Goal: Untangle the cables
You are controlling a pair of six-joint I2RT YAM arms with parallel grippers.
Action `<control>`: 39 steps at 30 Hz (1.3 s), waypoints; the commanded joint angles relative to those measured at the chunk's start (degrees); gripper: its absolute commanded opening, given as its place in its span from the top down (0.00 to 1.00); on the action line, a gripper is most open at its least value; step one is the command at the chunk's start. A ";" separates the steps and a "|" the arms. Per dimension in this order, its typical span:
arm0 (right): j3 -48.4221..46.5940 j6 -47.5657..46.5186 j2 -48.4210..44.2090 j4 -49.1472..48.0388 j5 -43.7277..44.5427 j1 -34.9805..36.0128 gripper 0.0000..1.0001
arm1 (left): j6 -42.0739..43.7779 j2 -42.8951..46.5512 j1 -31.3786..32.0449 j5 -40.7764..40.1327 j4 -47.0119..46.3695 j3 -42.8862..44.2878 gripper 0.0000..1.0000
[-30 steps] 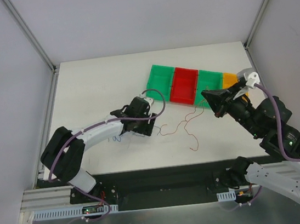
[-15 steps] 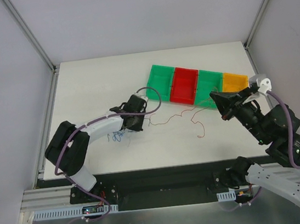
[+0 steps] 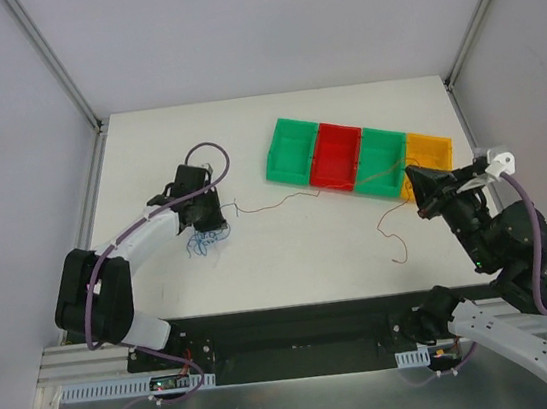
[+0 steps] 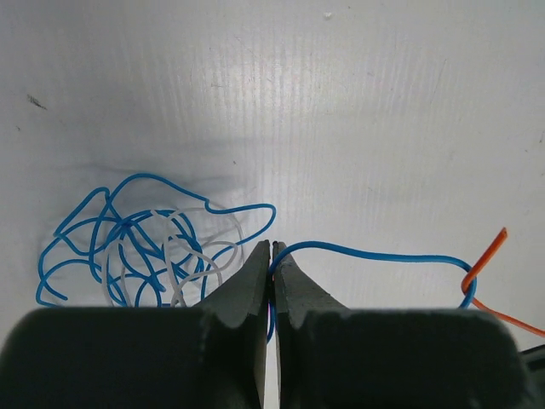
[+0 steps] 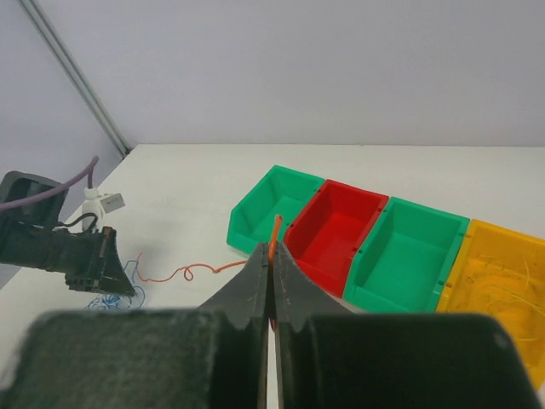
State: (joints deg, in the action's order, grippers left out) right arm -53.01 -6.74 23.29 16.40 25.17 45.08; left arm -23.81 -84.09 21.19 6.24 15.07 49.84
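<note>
A blue cable (image 4: 128, 247) lies bunched on the white table, mixed with pale white strands. One run of it leads into my left gripper (image 4: 272, 250), which is shut on it. Right of the jaws the blue run ends in a loop with an orange-red cable (image 4: 487, 254) hooked through it. From above, the left gripper (image 3: 217, 217) sits beside the blue bunch (image 3: 203, 242). The orange-red cable (image 3: 283, 201) stretches rightward to my right gripper (image 3: 415, 186). That gripper (image 5: 272, 249) is shut on it, a short end poking above the tips. A loose tail (image 3: 395, 241) hangs down.
Four bins stand in a row at the back right: green (image 3: 288, 164), red (image 3: 333, 174), green (image 3: 376, 179) and yellow (image 3: 427, 161). The yellow bin (image 5: 477, 247) holds thin yellow strands. A metal frame post stands at each back corner of the table.
My left gripper has shut on the blue cable and drawn back to the left. My right gripper has pulled right and nearer, stretching the orange-red cable out between them.
</note>
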 commanded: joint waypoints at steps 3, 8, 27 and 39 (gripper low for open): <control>-2.27 -1.95 1.14 0.56 5.93 -0.08 0.99 | -3.35 0.43 -2.29 3.26 0.92 0.08 1.00; -2.71 -3.36 -1.04 1.97 10.07 -0.17 1.00 | -6.33 -1.94 -5.72 8.96 -0.65 -0.63 1.00; -1.21 -3.71 -0.71 0.04 8.94 -0.17 0.99 | -2.29 2.17 -7.13 23.55 -0.83 2.36 0.57; -10.70 -9.07 15.01 -8.84 8.85 -1.04 1.00 | 1.92 10.54 -7.13 21.80 0.05 17.90 0.18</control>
State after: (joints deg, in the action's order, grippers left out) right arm -58.26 -12.60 33.04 14.85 34.04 44.93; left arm -25.61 -73.71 14.52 26.68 15.75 60.90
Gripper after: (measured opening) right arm 0.010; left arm 0.831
